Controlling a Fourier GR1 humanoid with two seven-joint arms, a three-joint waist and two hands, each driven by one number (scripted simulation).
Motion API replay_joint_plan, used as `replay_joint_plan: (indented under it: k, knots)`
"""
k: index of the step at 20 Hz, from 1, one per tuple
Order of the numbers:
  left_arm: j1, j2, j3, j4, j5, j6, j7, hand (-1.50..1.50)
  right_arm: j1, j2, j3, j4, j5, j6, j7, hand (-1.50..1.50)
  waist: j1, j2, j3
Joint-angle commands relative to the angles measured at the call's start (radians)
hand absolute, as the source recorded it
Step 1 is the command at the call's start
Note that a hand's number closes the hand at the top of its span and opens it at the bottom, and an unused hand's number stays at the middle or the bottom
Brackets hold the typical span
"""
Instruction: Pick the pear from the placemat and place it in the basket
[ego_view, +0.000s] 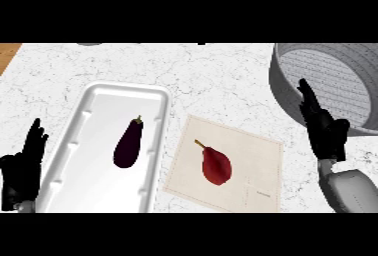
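The red pear (215, 165) sits on the beige placemat (258, 150). Left of the placemat, an eggplant (129, 143) lies in a white tray (88, 110). Up right, the grey basket (284, 85). Right hand (325, 131) open, fingers straight, holding nothing, over the basket's rim. Left hand (22, 170) open too, left of the tray.
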Motion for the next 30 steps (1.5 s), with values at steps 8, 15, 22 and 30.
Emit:
replay_joint_plan:
  k: [8, 15, 22, 30]
  knots:
    - [-0.121, -0.184, -0.127, -0.126, 0.097, -0.085, -0.081, 0.00, -0.038, 0.108, 0.335, -0.337, 0.095, 0.134, -0.077, 1.50, 0.019, -0.028, 0.033]
    - [-0.099, -0.197, -0.121, -0.127, 0.088, -0.069, -0.097, 0.00, 0.013, 0.326, 0.587, -0.298, 0.626, -0.318, 0.288, -1.50, -0.017, -0.034, 0.029]
    - [-0.067, -0.177, -0.100, -0.173, 0.097, -0.062, -0.071, 0.00, -0.074, 0.111, 0.424, -0.314, 0.940, -0.160, 0.706, -1.50, -0.053, -0.052, 0.023]
    - [-0.077, -0.179, -0.127, -0.196, 0.082, -0.063, -0.046, 0.00, -0.220, 0.102, 0.514, -0.506, 0.890, 0.409, 1.137, -1.50, -0.024, -0.047, 0.026]
